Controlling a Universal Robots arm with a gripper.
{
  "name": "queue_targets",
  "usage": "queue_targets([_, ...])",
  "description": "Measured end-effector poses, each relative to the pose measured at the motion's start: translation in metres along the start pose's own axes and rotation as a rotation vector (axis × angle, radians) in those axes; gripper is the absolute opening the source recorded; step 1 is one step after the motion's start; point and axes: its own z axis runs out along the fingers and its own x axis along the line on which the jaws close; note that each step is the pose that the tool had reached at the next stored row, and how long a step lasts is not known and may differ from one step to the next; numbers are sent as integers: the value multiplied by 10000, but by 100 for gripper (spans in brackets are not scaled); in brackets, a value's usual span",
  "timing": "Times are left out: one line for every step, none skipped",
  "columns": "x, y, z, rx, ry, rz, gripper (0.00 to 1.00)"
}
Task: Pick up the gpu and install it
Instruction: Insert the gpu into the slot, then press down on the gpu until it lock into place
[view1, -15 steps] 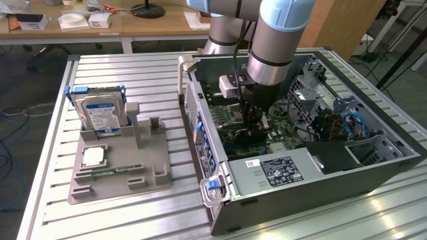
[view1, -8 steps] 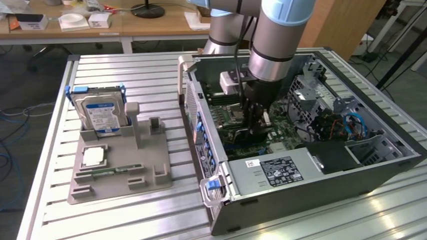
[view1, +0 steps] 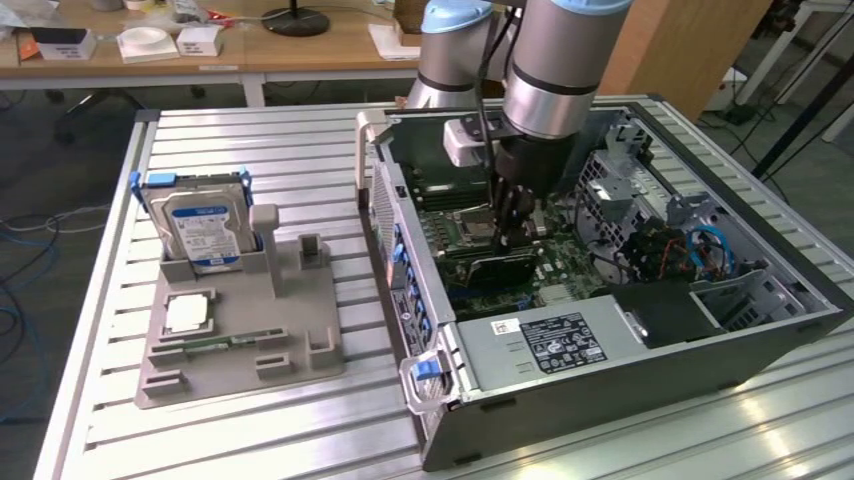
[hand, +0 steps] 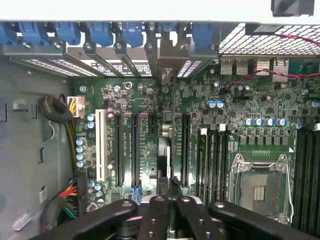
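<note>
The gpu (view1: 499, 268) is a thin dark card standing on edge on the green motherboard (view1: 571, 268) inside the open computer case (view1: 400, 235). My gripper (view1: 514, 232) reaches straight down into the case onto the card's upper edge. In the wrist view the gpu (hand: 164, 150) appears edge-on, lined up with an expansion slot, its silver bracket (hand: 168, 62) at the case's slotted back wall. My gripper (hand: 170, 184) has its black fingers (hand: 156, 212) drawn close together over that upper edge, still closing on the card.
A grey holder tray (view1: 287, 330) on the slatted table beside the case carries a silver hard drive (view1: 200, 230), a processor chip (view1: 187, 312) and a memory stick (view1: 220, 343). Inside the case are the power supply (view1: 561, 340), the empty processor socket (hand: 260, 185) and cable bundles (hand: 62, 112).
</note>
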Motion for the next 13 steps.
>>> queue_targets([0,0,0,0,0,-1,14])
queue_targets([0,0,0,0,0,0,11])
queue_targets([0,0,0,0,0,0,11])
queue_targets([0,0,-1,-1,1,0,11])
queue_targets([0,0,-1,-1,2,0,11])
queue_targets([0,0,-1,-1,1,0,11])
queue_targets([0,0,-1,-1,1,0,11])
queue_targets([0,0,-1,-1,2,0,11])
queue_targets([0,0,-1,-1,2,0,11])
queue_targets([0,0,-1,-1,1,0,11])
queue_targets([0,0,-1,-1,1,0,11])
queue_targets([0,0,-1,-1,2,0,11])
queue_targets([0,0,-1,-1,2,0,11])
